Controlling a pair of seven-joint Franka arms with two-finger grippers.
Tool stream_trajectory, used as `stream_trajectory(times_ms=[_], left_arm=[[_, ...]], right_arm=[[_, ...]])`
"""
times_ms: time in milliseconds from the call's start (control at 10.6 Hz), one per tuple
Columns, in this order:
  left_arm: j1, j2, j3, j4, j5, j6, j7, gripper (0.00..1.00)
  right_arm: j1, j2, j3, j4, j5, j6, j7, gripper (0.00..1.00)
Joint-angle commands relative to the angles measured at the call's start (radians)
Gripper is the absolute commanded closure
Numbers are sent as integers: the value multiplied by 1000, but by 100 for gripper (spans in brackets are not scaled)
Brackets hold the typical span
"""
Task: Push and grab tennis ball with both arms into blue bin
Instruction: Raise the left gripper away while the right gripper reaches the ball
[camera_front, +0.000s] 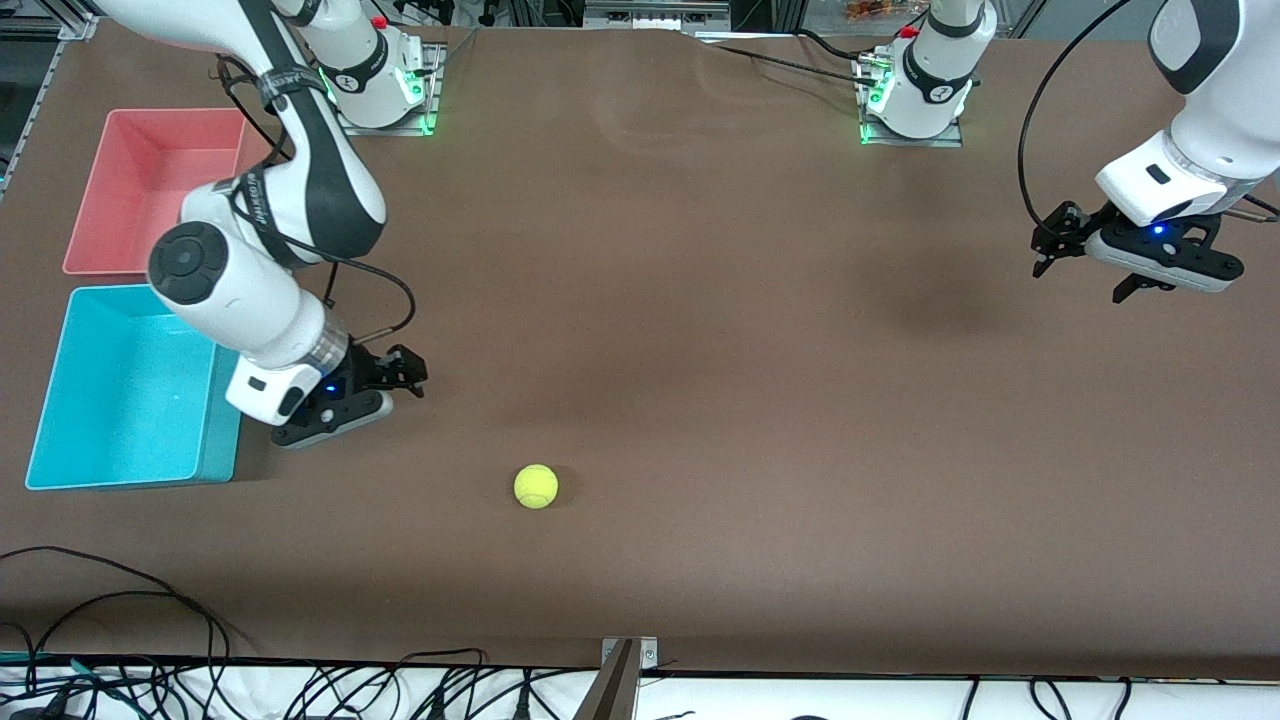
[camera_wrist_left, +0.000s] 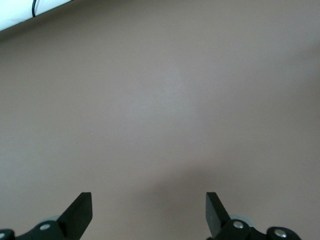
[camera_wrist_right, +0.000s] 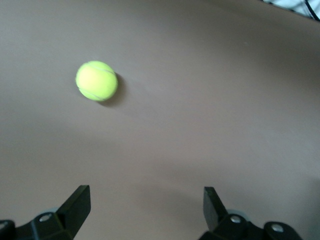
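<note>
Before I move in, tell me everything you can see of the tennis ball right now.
The tennis ball is a small, fuzzy yellow-green sphere with a faint curved seam visible in the right wrist view. It rests alone on the brown table, casting a small shadow, with nothing touching it. It lies nearer to the front camera than the blue bin, toward the right arm's end of the table. The right gripper, jaws open, is closest but clearly apart from it.

The tennis ball (camera_front: 536, 486) lies alone on the table (camera_front: 700, 350), nearer the front camera than both bins. The blue bin (camera_front: 60, 400) sits at the right arm's end of the table, with another bin (camera_front: 150, 190) just beside it, farther from the camera.
</note>
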Motion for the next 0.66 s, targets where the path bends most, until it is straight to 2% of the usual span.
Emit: stream_trajectory(times_ms=[0, 284, 567], left_arm=[[-19, 0, -5, 78, -7, -115, -77, 0], [-29, 10, -48, 127, 38, -173, -169, 0], [-29, 20, -51, 207, 38, -274, -171, 0]], right_arm=[[78, 73, 9, 33, 11, 159, -3, 0], [106, 216, 9, 158, 10, 251, -15, 0], [134, 417, 9, 441, 10, 258, -17, 0]])
